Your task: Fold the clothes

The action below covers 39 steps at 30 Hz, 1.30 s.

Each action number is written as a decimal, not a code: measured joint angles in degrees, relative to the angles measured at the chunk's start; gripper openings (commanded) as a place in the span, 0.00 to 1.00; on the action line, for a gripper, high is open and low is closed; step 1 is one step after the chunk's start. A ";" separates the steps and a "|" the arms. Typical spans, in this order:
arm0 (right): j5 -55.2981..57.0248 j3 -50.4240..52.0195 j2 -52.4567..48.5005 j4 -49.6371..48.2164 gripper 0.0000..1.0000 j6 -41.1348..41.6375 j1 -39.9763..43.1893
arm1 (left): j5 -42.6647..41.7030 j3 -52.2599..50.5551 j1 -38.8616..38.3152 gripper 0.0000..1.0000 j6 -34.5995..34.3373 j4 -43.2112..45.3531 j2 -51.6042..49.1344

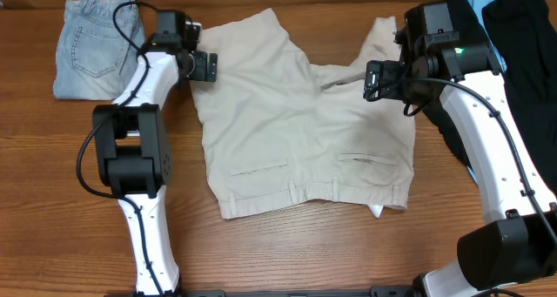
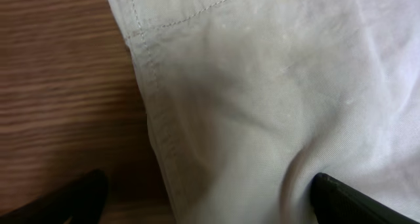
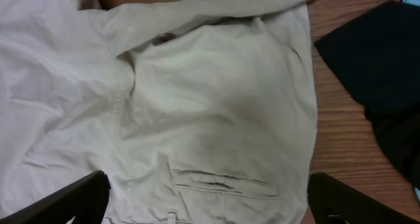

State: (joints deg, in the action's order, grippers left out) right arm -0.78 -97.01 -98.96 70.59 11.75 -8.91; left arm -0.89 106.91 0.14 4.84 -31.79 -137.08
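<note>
Flat on the surface (image 1: 287,262): beige shorts (image 1: 296,123), waistband nearest the arm bases. Both open: left pincer (image 1: 207,67) over the left leg edge, right pincer (image 1: 376,79) over the right leg (hem rumpled). Flanking: denim shorts (image 1: 94,44) far left, black clothes (image 1: 518,36) far right. The white tag (image 1: 376,212) is unreadable.

Light-blue denim shorts (image 1: 94,46) far-left on wooden table (image 1: 52,201), black garments (image 1: 513,31) far-right
</note>
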 measured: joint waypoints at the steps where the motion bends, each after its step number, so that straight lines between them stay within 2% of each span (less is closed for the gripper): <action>1: 0.07 0.26 0.00 -0.31 1.00 0.09 0.00 | 0.15 0.26 0.02 1.00 0.00 -0.68 0.00; 7: 0.15 2.16 -1.84 -3.91 1.00 1.53 0.04 | 2.95 4.13 -0.83 1.00 0.13 -10.27 0.00; 13: 0.15 3.10 -5.07 -2.67 1.00 7.26 1.16 | 5.09 19.30 -4.46 1.00 1.46 -24.76 -0.87; 17: -0.28 5.75 -5.05 -0.11 1.00 11.39 4.02 | 5.25 31.56 -9.31 1.00 1.62 -27.56 -0.72; 20: -2.05 10.01 -5.05 0.28 1.00 12.11 6.21 | 4.20 36.83 -13.20 1.00 2.71 -27.21 -0.50; 27: -7.67 23.61 -5.16 -3.21 0.79 12.37 6.84 | 1.99 38.91 -23.41 1.00 5.99 -18.80 -0.22; 29: -8.57 26.47 -5.16 -3.80 0.66 12.09 6.84 | 1.99 38.91 -25.62 1.00 6.34 -17.35 -0.22; 34: -9.38 31.50 -5.16 -6.05 0.42 13.31 6.84 | 1.99 38.91 -29.44 1.00 6.99 -14.73 -0.22; 39: -8.85 37.18 -5.14 -10.47 0.41 15.74 6.82 | 0.81 38.91 -29.62 1.00 7.21 -14.49 -0.22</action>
State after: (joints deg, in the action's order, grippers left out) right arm -9.63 -59.83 -104.09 60.12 27.49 -2.09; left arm -0.08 145.82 -29.47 12.05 -46.28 -137.29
